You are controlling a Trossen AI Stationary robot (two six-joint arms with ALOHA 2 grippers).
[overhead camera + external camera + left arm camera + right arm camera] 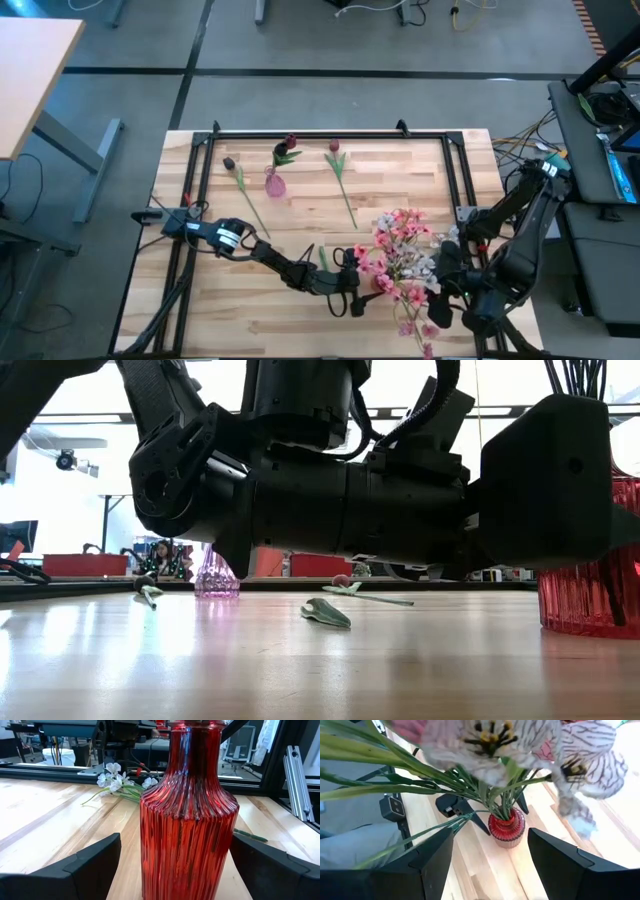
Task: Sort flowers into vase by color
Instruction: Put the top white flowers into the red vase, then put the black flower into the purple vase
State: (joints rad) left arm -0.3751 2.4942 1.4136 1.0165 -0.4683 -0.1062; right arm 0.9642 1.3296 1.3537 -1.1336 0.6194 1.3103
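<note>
A red ribbed vase stands on the table and holds a spray of pink and whitish blooms. My left gripper is open, level at the vase's lower body, with one finger on each side. My right gripper is open and hovers over the spray, looking down on the red vase. A small pink vase holds two dark tulips. Two more tulips lie flat on the table. More whitish blooms lie behind the red vase. My left gripper comes at the red vase level from the table's left, a finger on each side of the lower body. I cannot tell whether the fingers touch the glass. The vase stands upright on the table.
A loose green leaf lies on the table near my left arm. A black frame runs around the wooden tabletop. Bare wood lies between the tulips and the right rail.
</note>
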